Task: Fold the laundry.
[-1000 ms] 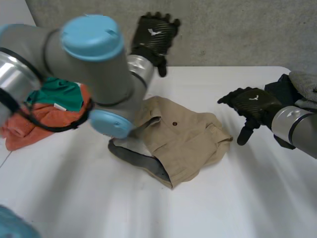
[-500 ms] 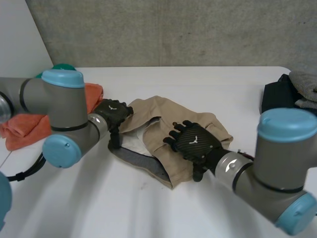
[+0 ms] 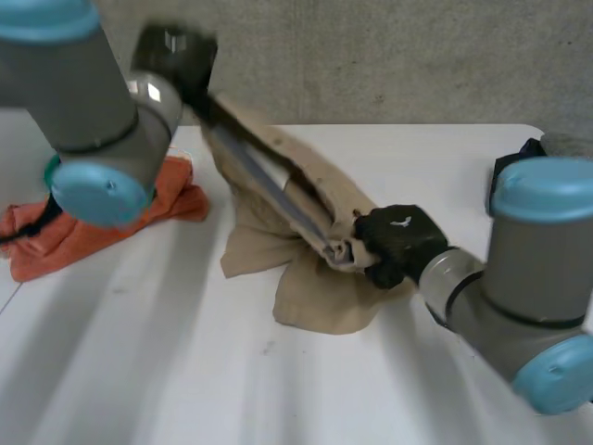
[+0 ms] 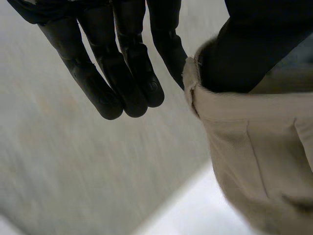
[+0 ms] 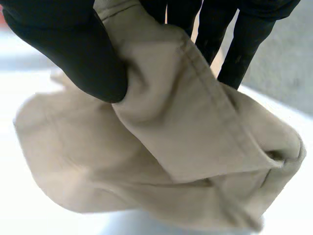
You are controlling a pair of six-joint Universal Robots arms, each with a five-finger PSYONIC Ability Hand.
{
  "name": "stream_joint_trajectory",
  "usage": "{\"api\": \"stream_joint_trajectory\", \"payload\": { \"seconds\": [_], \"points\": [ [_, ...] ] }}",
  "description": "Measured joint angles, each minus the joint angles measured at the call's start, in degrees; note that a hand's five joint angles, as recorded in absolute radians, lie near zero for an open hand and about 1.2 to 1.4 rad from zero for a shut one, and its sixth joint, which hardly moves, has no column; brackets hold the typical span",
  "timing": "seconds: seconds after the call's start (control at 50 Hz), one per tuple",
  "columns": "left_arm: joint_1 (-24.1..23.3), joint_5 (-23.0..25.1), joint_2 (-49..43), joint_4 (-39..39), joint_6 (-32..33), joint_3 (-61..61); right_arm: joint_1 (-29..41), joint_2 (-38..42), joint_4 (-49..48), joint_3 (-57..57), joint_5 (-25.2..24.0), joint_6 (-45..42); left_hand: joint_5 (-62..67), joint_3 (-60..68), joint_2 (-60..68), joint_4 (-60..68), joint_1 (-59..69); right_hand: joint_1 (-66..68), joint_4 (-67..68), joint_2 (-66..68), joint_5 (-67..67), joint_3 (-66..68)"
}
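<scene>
A beige garment with a grey-lined waistband hangs partly lifted over the white table. My left hand is raised high at the back left. In its wrist view the thumb and fingers pinch the garment's edge. The waistband runs taut from there down to my right hand, low over the table's middle. In the right wrist view the thumb presses a fold of the beige cloth against the fingers. The lower part of the garment rests bunched on the table.
An orange cloth lies at the left with a bit of green cloth behind my left arm. A dark garment and a grey one sit at the table's right edge. A concrete wall stands behind.
Both hands lay spread on the flat garment half a second ago. Now both are closed on its waistband, the left hand has risen up and back, and the cloth is pulled taut.
</scene>
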Motion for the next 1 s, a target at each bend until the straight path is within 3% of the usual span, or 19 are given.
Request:
{"api": "stream_joint_trajectory", "payload": {
  "seconds": [0.04, 0.08, 0.1, 0.14, 0.2, 0.26, 0.3, 0.34, 0.36, 0.38, 0.42, 0.52, 0.6, 0.8, 1.0],
  "points": [
    [-1.49, 1.05, 0.31, 0.50, -0.49, 3.56, -1.95, -1.64, 4.30, -0.70, -1.12, 10.08, 0.00, 0.00, 0.00, 0.00, 0.00, 0.00, 0.07, 0.00, 0.00, 0.00],
    [-1.83, 1.25, 0.26, 0.61, -0.57, 4.35, -2.32, -1.90, 4.95, -0.79, -1.34, 11.84, 0.00, 0.00, 0.00, 0.00, 0.00, 0.00, 0.07, 0.00, 0.00, 0.00],
    [-3.66, 2.11, -0.62, 1.01, -0.88, 8.55, -4.33, -3.09, 7.85, -1.01, -2.69, 20.99, 0.00, 0.00, 0.00, 0.00, 0.00, 0.00, 0.07, 0.00, 0.00, 0.00],
    [-5.40, 2.19, -2.62, 1.28, -1.00, 12.59, -6.60, -4.07, 9.17, -0.69, -3.93, 29.93, 0.00, 0.00, 0.00, 0.00, 0.00, 0.00, 0.07, 0.00, 0.04, 0.00],
    [-7.78, 1.36, -7.12, 1.97, -1.64, 17.60, -9.73, -5.04, 7.90, 0.70, -4.87, 41.08, 0.00, 0.09, 0.11, 0.01, 0.00, 0.00, 0.07, 0.00, 0.75, 0.36],
    [-9.32, 1.02, -10.84, 3.39, -3.15, 19.72, -11.74, -5.34, 5.04, 1.79, -4.63, 46.63, 0.00, -0.11, -0.25, -0.24, -0.04, 0.00, 0.07, 0.00, 0.86, 0.49],
    [-10.48, 1.63, -13.72, 5.20, -5.06, 20.19, -13.82, -5.19, 0.90, 2.77, -3.41, 49.59, -6.29, -7.89, -9.18, -8.40, -7.89, 0.00, 0.07, 0.00, 0.91, 0.48],
    [-11.52, 3.29, -16.03, 7.06, -7.02, 19.69, -15.73, -4.39, -3.27, 3.20, -1.23, 49.34, -22.82, -25.71, -26.36, -25.26, -27.21, -0.02, -0.61, -0.47, 0.22, -0.05],
    [-11.90, 4.15, -16.82, 7.77, -7.77, 19.34, -16.44, -3.90, -4.79, 3.25, -0.09, 48.59, -27.60, -29.22, -29.92, -30.06, -32.41, -0.26, -1.64, -1.25, -0.79, -1.07],
    [-12.35, 5.27, -17.70, 8.49, -8.63, 18.89, -17.19, -3.23, -6.41, 3.14, 1.25, 47.29, -39.85, -42.50, -43.19, -42.49, -44.99, -3.46, -5.42, -5.80, -4.59, -5.70],
    [-12.99, 6.96, -18.90, 9.36, -9.80, 18.17, -18.37, -1.81, -8.76, 2.64, 3.75, 44.21, -51.44, -53.87, -54.33, -54.86, -55.02, -15.83, -18.96, -18.98, -17.52, -18.50],
    [-13.72, 8.43, -20.14, 10.22, -11.36, 16.84, -19.93, 2.49, -9.63, -0.57, 7.52, 32.44, -52.93, -55.94, -56.53, -56.85, -55.33, -44.58, -48.23, -47.57, -47.68, -47.37],
    [-13.17, 6.58, -18.70, 10.06, -11.39, 16.00, -19.91, 4.07, -6.36, -3.34, 6.15, 24.62, -52.93, -55.94, -56.54, -56.85, -55.33, -51.22, -55.55, -55.23, -54.20, -55.12],
    [-9.42, 1.65, -7.62, 9.03, -8.94, 5.58, -19.29, 2.78, 1.89, -10.39, -2.96, 6.90, -52.93, -55.94, -56.53, -56.85, -55.32, -51.23, -55.84, -55.30, -54.20, -55.19],
    [-10.64, 1.88, 5.72, -0.43, -6.05, -16.94, -21.09, 1.35, 6.00, -11.47, -20.43, -26.72, -42.60, -45.13, -45.60, -45.42, -43.27, -40.67, -44.77, -44.39, -43.49, -44.09]
  ]
}}
